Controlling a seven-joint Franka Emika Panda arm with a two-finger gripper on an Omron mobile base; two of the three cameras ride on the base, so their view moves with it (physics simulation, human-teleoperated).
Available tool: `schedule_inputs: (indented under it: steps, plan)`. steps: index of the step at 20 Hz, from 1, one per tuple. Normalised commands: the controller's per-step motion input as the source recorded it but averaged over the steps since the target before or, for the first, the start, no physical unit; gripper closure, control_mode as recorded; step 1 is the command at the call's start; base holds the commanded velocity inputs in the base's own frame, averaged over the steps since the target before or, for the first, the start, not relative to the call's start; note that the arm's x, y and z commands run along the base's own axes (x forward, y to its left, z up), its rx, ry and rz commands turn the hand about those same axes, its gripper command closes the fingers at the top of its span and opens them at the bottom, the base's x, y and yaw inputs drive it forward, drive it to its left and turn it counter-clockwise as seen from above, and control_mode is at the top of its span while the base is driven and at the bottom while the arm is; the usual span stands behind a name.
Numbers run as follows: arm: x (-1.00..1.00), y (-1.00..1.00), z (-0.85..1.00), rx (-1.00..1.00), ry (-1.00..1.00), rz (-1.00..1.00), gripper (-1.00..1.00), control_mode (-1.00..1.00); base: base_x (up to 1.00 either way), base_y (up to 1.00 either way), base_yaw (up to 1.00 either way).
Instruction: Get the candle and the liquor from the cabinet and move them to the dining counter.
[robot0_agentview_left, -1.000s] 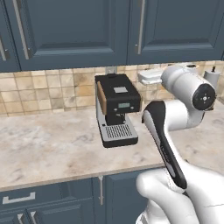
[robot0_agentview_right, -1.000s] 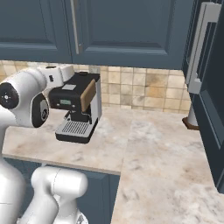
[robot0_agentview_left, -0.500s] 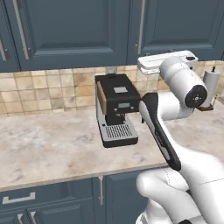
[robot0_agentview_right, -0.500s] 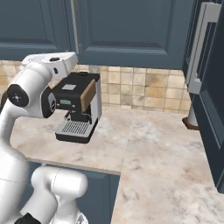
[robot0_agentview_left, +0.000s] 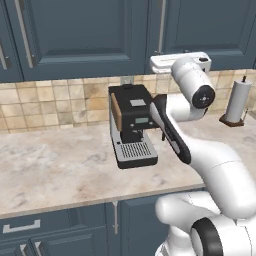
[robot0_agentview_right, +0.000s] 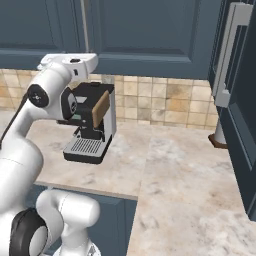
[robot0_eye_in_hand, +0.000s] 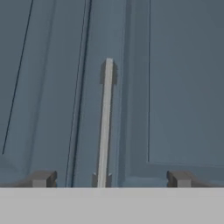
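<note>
The gripper (robot0_eye_in_hand: 108, 179) is being held wide open and empty before the cabinet (robot0_eye_in_hand: 175, 87), its handle (robot0_eye_in_hand: 105, 127) framed between the fingertips (robot0_eye_in_hand: 41, 178).

Evenly and softly lit throughout, bright enough, with no glare or hot spots. Faint, diffuse shadow under the coffee machine (robot0_agentview_left: 132, 125) on the worktop (robot0_agentview_left: 55, 165); darker shade beneath the cabinet (robot0_agentview_left: 85, 35). Rendered, slightly soft at both base views, edges a little jagged. About as sharp up close in the hand view, where the silver handle (robot0_eye_in_hand: 105, 127) has clear edges. No visible edge distortion.
</note>
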Motion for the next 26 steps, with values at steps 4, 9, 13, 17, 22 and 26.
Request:
schedule_inputs:
  steps: [4, 9, 13, 17, 22, 26]
  plan:
    - [0.51, 0.00, 0.12, 0.03, 0.00, 0.00, -1.00, -1.00, 0.00, 0.00, 0.00]
    - [0.36, 0.00, 0.13, 0.01, 0.00, 0.00, -1.00, -1.00, 0.00, 0.00, 0.00]
    - [0.34, 0.00, 0.11, 0.00, 0.00, 0.01, -1.00, -1.00, 0.00, 0.00, 0.00]
    - [0.37, 0.01, 0.12, 0.00, 0.00, 0.00, -1.00, -1.00, 0.00, 0.00, 0.00]
    - [0.41, 0.02, 0.10, 0.00, 0.00, 0.00, -1.00, -1.00, 0.00, 0.00, 0.00]
    - [0.42, 0.03, 0.05, 0.00, 0.00, 0.01, -1.00, -1.00, 0.00, 0.00, 0.00]
